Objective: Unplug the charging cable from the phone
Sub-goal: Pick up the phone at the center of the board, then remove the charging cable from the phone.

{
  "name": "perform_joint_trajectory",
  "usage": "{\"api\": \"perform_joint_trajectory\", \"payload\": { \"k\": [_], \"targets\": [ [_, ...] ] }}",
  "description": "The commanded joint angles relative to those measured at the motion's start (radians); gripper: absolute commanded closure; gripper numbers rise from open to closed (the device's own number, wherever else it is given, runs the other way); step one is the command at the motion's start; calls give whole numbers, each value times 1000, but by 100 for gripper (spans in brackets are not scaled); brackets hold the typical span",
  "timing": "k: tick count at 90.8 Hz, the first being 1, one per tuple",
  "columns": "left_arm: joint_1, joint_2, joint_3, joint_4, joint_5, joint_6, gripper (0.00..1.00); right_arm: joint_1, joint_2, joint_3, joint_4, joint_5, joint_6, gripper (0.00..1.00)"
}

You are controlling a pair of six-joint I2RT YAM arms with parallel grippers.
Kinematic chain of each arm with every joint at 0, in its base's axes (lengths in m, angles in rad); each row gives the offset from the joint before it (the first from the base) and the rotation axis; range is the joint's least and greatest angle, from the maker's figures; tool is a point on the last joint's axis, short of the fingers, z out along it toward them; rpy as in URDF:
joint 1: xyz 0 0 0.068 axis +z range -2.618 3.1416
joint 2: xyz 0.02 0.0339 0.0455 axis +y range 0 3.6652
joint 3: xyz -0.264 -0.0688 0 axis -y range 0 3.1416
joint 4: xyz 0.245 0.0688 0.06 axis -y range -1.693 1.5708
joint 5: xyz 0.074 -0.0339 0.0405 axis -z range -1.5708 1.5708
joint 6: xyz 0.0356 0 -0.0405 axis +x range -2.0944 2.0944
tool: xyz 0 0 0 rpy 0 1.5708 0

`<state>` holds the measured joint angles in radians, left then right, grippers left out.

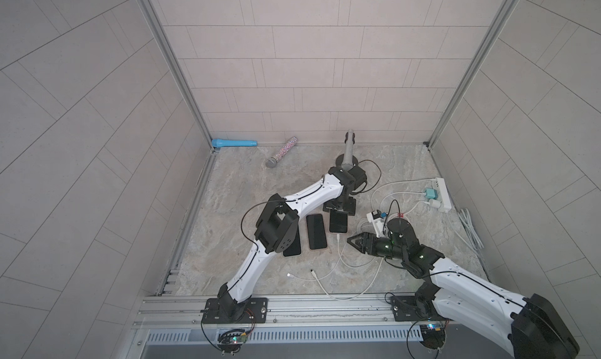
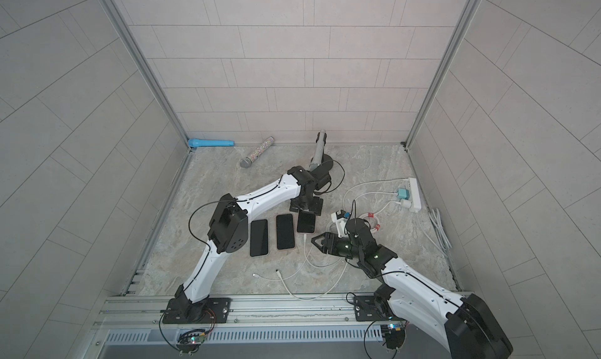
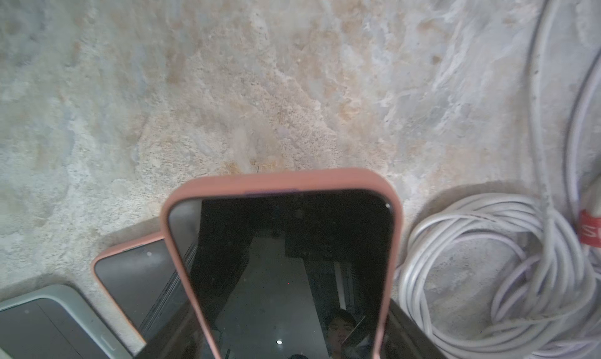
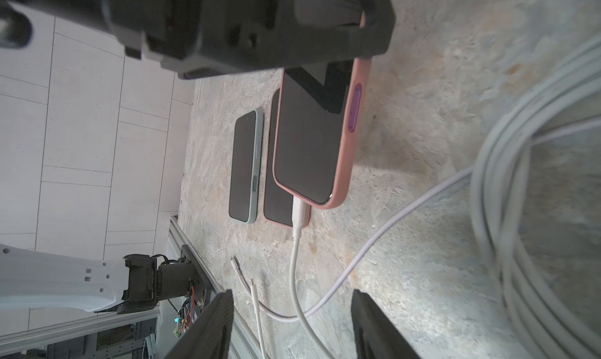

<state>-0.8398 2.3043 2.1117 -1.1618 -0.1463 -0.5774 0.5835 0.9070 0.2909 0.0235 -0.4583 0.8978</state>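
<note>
The left tool [image 1: 338, 210] is closed across the width of the pink-cased phone [image 4: 312, 139], gripping its upper part. The left wrist view shows the phone running out from between the tool's fingers. It overlaps a neighbouring phone there, so it appears lifted off the marbled tabletop [image 1: 260, 185].

The white charging cable [image 4: 294, 269] is plugged in: its plug sits in the end of the phone farthest from the left tool. From there the cable trails away over the tabletop toward the arms' bases.

The right tool [image 1: 350, 241] is just beyond the plugged end of the phone and points at the plug. Its fingers [image 4: 214, 324] stand well apart with nothing gripped. In the right wrist view the cable passes through the gap between them without touching either.

A second pink-cased phone [image 1: 316, 232] lies flat beside the held phone. A green-cased phone [image 2: 259, 238] lies flat beyond that one, farther from the held phone.

Two loose cable ends [image 4: 234, 263] lie unplugged on the tabletop past the phone's plugged end. On the held phone's other side, opposite the two flat phones, is a coil of white cable [image 3: 487, 276]. Well beyond the coil is a white power strip [image 1: 443, 194].
</note>
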Motion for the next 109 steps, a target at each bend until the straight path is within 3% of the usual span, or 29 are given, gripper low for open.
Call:
{"api": "perform_joint_trajectory", "payload": {
  "k": [1, 40, 82, 109],
  "targets": [
    [4, -68, 44, -37, 18, -10, 100, 8, 41, 27, 70, -34, -13, 42],
    [2, -72, 71, -49, 42, -3, 100, 54, 153, 31, 170, -1, -3, 47],
    [1, -72, 76, -49, 56, -3, 100, 59, 269, -27, 424, 6, 87, 56],
    [2, -66, 82, -47, 66, -4, 100, 59, 278, -43, 454, 25, 94, 61]
  ]
}}
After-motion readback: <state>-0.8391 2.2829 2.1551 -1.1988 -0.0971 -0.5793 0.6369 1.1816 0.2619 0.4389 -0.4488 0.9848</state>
